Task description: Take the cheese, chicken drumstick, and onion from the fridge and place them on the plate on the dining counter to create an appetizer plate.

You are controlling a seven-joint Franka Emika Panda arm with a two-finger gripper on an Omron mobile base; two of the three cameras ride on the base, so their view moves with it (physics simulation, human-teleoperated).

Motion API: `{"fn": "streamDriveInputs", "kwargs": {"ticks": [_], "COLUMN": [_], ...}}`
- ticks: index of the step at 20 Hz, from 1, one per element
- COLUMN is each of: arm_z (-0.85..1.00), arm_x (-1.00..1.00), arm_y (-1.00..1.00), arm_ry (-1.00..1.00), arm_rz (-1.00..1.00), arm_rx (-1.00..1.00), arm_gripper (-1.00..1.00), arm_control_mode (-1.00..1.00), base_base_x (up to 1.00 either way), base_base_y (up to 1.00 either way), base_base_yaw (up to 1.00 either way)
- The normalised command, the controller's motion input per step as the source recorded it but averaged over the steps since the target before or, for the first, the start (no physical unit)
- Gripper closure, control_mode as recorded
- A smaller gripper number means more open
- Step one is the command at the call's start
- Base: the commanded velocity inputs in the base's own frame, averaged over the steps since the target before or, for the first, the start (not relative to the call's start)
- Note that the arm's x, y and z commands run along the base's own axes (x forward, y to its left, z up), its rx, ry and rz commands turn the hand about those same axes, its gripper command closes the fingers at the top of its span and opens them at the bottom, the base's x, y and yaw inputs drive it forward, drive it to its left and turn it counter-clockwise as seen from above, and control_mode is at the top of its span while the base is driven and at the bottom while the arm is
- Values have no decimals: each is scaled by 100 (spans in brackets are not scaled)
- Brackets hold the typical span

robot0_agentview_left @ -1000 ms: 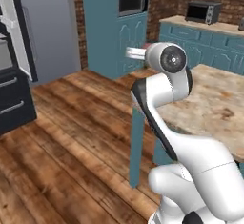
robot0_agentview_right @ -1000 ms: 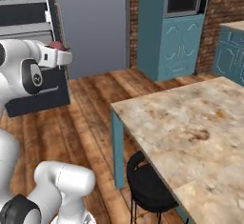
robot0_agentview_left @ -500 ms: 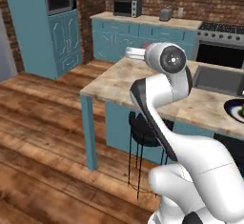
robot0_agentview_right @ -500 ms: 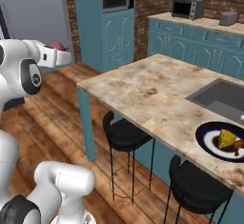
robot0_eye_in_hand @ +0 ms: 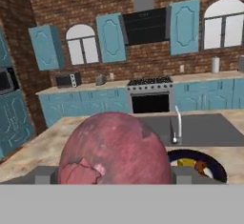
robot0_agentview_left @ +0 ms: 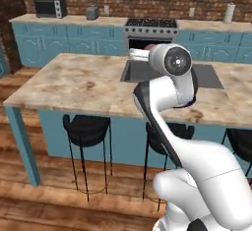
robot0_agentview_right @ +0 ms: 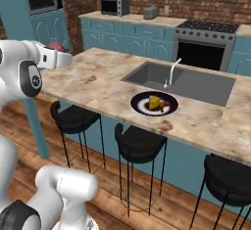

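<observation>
White robot arm w/ dark joints, held up at chest height before a long island in a rendered kitchen. The hand (robot0_eye_in_hand: 114, 178) is clamped on the onion (robot0_eye_in_hand: 115, 147), fingers spread wide on either side of it; in the hand view the onion sits large and close: a pinkish-red smooth ball w/ a torn flake of skin low on its left. From the right base view, the onion (robot0_agentview_right: 57, 47) peeks past the hand (robot0_agentview_right: 58, 57), over the near-left part of the surface (robot0_agentview_right: 98, 89). That surface is beige-brown marbled stone, matte, w/ a grey inset sink (robot0_agentview_right: 184, 82) and thin tap, on a teal base; black round stools stand under its near edge. The plate (robot0_agentview_right: 154, 103), round, dark blue w/ white ring, lies on the surface just near of the sink, and already carries the cheese (robot0_agentview_right: 155, 101), a yellow wedge, plus a small brown piece beside it, prob. the drumstick (robot0_agentview_right: 164, 106). Step in hand, as I judge it: carrying the last food to the plate. Next move calls for swinging the hand right, over the plate, lowering to a bare spot clear of the cheese, then letting go gently, since a round onion may roll.
</observation>
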Motion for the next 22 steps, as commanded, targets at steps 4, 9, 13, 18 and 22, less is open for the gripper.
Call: {"fn": "streamDriveInputs", "kwargs": {"ticks": [4, 9, 13, 18, 22], "arm_z": [0, 0, 0, 0, 0], "arm_x": [0, 0, 0, 0, 0], "arm_y": [0, 0, 0, 0, 0], "arm_ry": [0, 0, 0, 0, 0], "arm_rz": [0, 0, 0, 0, 0], "arm_rx": [0, 0, 0, 0, 0], "arm_gripper": [100, 100, 100, 100, 100], "arm_control_mode": [100, 100, 100, 100, 100], "base_base_x": [-16, 1, 32, 59, 81], "base_base_y": [-61, -38, 19, 40, 36], "base_base_yaw": [-50, -36, -12, -1, 0]}}
